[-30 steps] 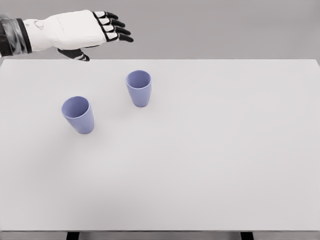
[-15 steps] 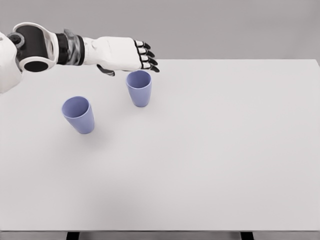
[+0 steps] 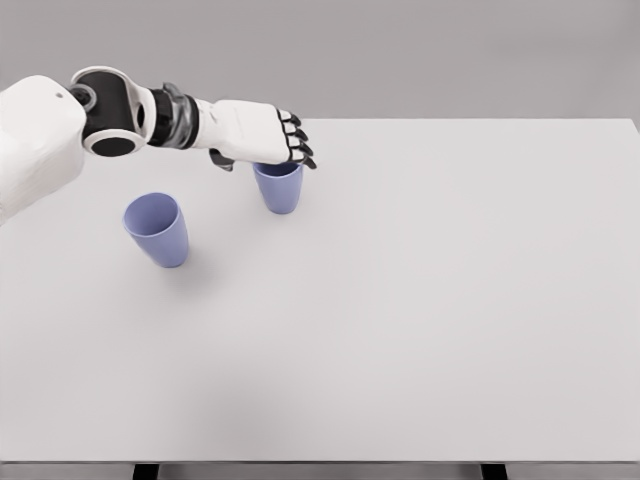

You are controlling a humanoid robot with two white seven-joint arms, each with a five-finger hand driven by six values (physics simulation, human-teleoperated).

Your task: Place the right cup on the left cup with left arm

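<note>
Right cup (image 3: pixel 281 190), robot hand (image 3: pixel 262 134) now lower.

**Clearance around the right cup**

We find the left hand (image 3: pixel 262 135) lying over the mouth of the right cup (image 3: pixel 281 188), blocking access from above. Left of that cup stands the left cup (image 3: pixel 157 229), with a bare strip of table (image 3: pixel 450 300) between them. Right of it and nearer the camera, the surface lies unobstructed.
</note>
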